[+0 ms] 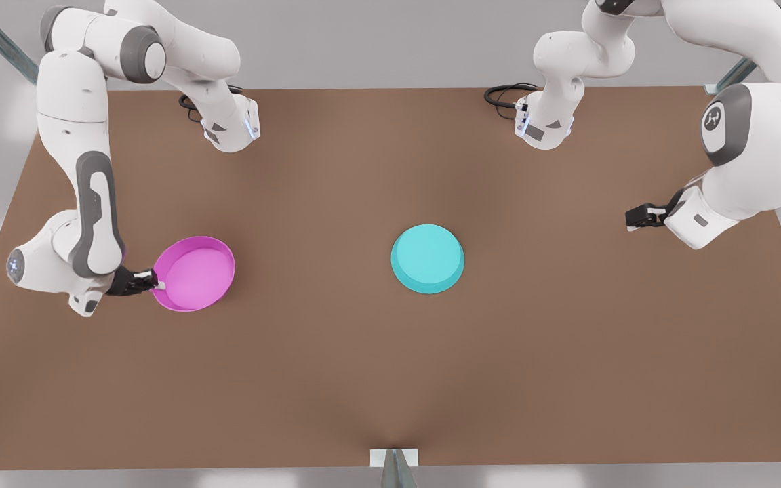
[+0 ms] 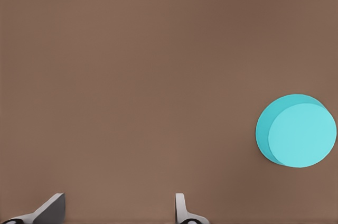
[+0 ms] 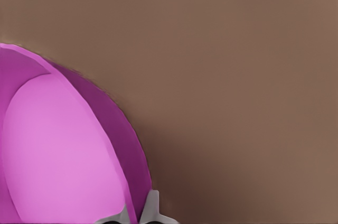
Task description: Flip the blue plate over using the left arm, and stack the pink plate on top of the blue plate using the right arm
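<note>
The blue plate (image 1: 427,258) lies near the table's middle with its flat base facing up; it is also in the left wrist view (image 2: 297,131). My left gripper (image 1: 629,218) hovers open at the front view's right, well away from that plate, and its fingers (image 2: 53,208) have nothing between them. The pink plate (image 1: 195,272) sits at the front view's left, open side up and slightly tilted. My right gripper (image 1: 157,285) is shut on its rim at the edge nearest the arm. The right wrist view shows the pink plate's rim (image 3: 119,129) pinched in the right gripper (image 3: 138,214).
The brown table (image 1: 390,373) stretches wide between and in front of the plates. Both arm bases and black cables (image 1: 502,95) stand at the back edge. A small metal bracket (image 1: 394,459) sits at the middle of the front edge.
</note>
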### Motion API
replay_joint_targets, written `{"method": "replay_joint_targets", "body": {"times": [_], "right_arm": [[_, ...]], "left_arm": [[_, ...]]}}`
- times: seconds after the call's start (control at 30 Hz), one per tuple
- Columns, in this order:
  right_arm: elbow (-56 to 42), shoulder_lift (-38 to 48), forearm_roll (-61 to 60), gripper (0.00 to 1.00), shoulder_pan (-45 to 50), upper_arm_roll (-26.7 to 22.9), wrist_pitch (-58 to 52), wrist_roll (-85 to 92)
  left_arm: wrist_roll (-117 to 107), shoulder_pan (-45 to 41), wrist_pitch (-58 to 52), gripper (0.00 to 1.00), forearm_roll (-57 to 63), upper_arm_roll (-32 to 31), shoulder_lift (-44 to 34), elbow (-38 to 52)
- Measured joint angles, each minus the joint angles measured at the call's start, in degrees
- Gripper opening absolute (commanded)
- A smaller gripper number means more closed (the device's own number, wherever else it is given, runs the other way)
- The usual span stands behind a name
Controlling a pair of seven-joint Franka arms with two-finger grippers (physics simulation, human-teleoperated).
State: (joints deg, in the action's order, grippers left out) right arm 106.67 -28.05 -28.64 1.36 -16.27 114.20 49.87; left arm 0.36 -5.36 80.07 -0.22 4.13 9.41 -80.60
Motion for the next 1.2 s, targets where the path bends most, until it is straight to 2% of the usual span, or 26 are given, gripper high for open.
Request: {"method": "replay_joint_targets", "body": {"times": [0.17,0.47,0.6,0.63,0.77,0.93,1.2], "right_arm": [[-5.8,-0.9,0.3,0.21,12.7,1.7,-0.4,-7.4],[-14.8,-6.0,-0.2,0.21,27.6,2.9,-0.2,-25.8],[-20.9,-7.9,-0.4,0.21,32.2,7.3,-0.3,-40.9],[-22.6,-9.1,-0.4,0.21,32.8,9.3,-0.2,-44.8],[-28.1,-12.2,-0.5,0.21,36.5,11.8,0.3,-54.0],[-28.4,-12.5,-0.7,0.21,38.5,16.7,3.3,-61.3],[-27.2,-13.0,-0.2,0.21,38.3,16.9,5.0,-60.7]], "left_arm": [[0.0,0.0,-0.1,1.0,0.0,0.0,0.0,-0.1],[0.0,0.0,-0.5,1.0,0.0,0.0,0.0,-0.1],[0.0,0.0,-0.5,1.0,0.0,0.0,0.1,-0.1],[0.0,0.0,-0.5,1.0,0.0,0.0,0.1,-0.1],[0.0,0.0,-0.5,1.0,0.0,0.0,0.1,-0.1],[0.0,0.0,-0.5,1.0,0.0,0.1,0.1,-0.1],[0.0,0.0,-0.7,1.0,0.0,0.0,0.3,-0.1]]}}
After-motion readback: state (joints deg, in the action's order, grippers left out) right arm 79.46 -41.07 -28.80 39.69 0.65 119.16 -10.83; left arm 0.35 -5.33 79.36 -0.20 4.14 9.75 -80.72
